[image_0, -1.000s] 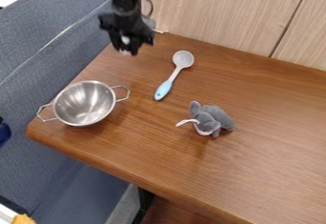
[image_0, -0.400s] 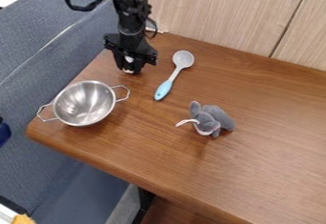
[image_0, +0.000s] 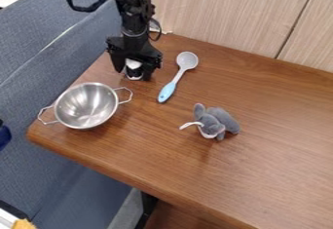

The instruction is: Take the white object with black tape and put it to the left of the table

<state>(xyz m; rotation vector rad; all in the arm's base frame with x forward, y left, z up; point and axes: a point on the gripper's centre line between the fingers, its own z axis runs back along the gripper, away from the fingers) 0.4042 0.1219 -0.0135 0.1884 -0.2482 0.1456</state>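
Got a blue-grey padded bench (image_0: 46, 43) L of the metal bowl (image_0: 86, 106), also running behind it. Have the bowl near the L end of the brown tabletop (image_0: 260, 169), open side up, w/ one loop handle out toward the bench and the other out toward its upper R.

Just beyond the bowl's R handle, approx. upper R of it: can see the white object w/ black tape (image_0: 133, 64), stood on the tabletop. Looks upright, long axis approx. vert., one white end up, other white end down, black tape btwn. Can't tell front from back.

Same spot re: bowl, have the gripper (image_0: 134, 74) pointing down over the object, fingers spread apart, one on either side of it, w/ the object btwn.

Further R of bowl: see a spoon (image_0: 174, 83), pale head up and away from the bowl, lt.-blue handle end nearer to it, not touching.

Well R of bowl and a bit lower: got a grey plush toy (image_0: 221, 120) w/ a white string toward the bowl side.
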